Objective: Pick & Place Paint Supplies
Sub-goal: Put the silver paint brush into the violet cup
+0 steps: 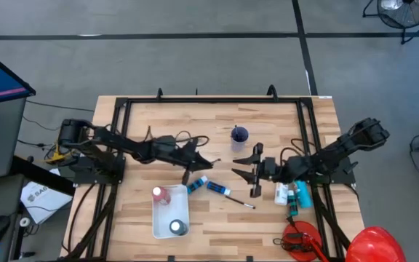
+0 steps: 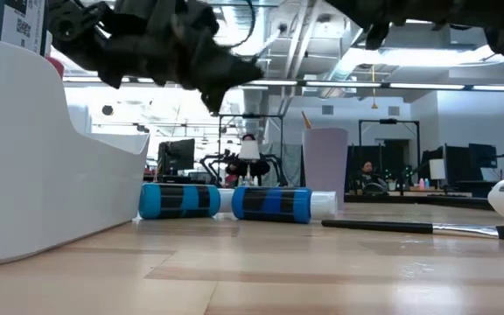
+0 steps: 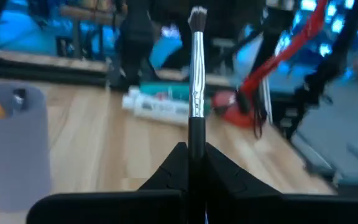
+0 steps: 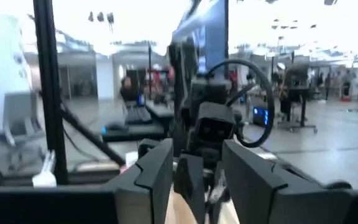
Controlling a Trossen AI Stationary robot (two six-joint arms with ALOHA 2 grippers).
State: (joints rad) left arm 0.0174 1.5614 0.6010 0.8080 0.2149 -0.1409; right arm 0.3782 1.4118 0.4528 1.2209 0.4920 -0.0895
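Wooden slats make up the bench (image 1: 122, 218), which sits inside a black frame on a grey floor, with an open workshop of desks and screens beyond it. Near the bench's middle, the left gripper (image 1: 204, 161) is raised above the surface with its fingers pressed together on a thin dark-handled brush (image 3: 196, 81), whose bristles point away past the fingertips. A white tray (image 1: 163, 218) at the front edge already holds 2 bottles, a red bottle (image 1: 159, 193) and a dark bottle (image 1: 178, 228). Just beside the tray's far right corner lie a light blue bottle (image 2: 180, 200) and a dark blue bottle (image 2: 274, 204), nearly end to end, with a second brush (image 2: 418, 227) lying on the wood near them. A grey cup (image 1: 239, 135) stands toward the back edge, and more bottles (image 1: 294, 194) cluster at the right side. The right gripper (image 1: 255, 173) hovers between the cup and that cluster, fingers partly spread and holding nothing that shows. My reading is that the step in hand is carrying the lifted brush to the right gripper; the next move calls for lining the brush up between the right gripper's fingers and closing them on it as the left gripper lets go.
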